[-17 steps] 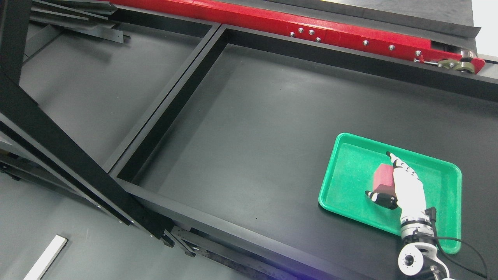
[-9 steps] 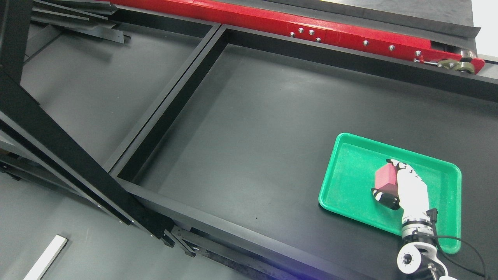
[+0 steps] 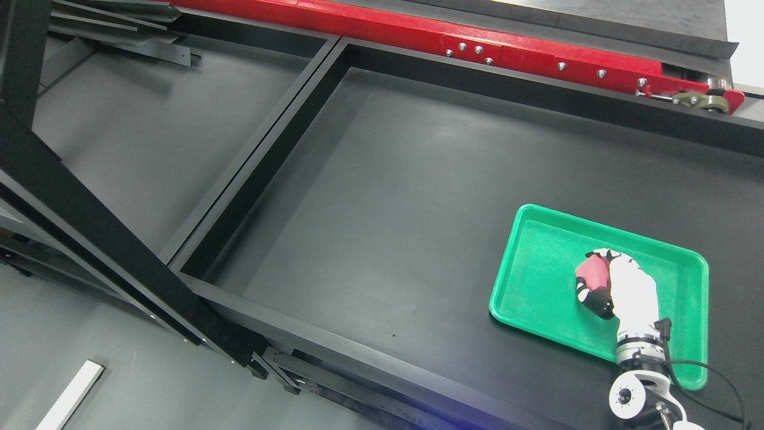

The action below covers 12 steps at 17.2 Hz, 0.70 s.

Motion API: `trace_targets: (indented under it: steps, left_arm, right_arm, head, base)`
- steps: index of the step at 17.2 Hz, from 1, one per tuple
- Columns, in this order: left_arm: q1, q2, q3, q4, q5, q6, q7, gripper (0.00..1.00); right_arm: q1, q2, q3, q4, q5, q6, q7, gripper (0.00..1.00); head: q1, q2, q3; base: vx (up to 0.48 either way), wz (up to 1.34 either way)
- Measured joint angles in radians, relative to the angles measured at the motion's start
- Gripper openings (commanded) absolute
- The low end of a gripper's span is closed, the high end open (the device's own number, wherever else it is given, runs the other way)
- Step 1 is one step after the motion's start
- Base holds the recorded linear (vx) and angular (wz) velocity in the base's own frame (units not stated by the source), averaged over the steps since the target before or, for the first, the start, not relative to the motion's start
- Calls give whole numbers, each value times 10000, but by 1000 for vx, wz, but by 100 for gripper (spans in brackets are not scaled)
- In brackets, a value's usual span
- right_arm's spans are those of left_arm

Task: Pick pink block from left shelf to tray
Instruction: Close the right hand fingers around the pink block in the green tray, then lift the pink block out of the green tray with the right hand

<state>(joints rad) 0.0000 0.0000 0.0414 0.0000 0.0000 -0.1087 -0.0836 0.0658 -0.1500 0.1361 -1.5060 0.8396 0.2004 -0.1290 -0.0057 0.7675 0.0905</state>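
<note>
One tray [image 3: 537, 280], green, sat at 4 o'clock on the black shelf [image 3: 418, 179]. Right hand [image 3: 621, 286] had curled from open to wrapped around the block [image 3: 592, 273] inside the tray; block apparently regrasped, not released.

High head view, tilted down

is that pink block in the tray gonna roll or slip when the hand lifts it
The pink block looks flat-faced, so it probably won't roll. The right hand has fingers curled around it over the green tray, which suggests it is rigid and small enough to hold. Its smooth-looking faces might let it slip if the grip loosens.
</note>
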Motion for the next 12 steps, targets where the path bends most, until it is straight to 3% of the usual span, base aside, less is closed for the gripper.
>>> trace_targets:
  steps: [12]
  left_arm:
    - [-1,0,0,0,0,0,0,100]
  right_arm:
    - [274,-169,-672,-1138,-58,-1021,-3210,1]
  head:
    - [0,0,0]
  base:
    - [-12,29]
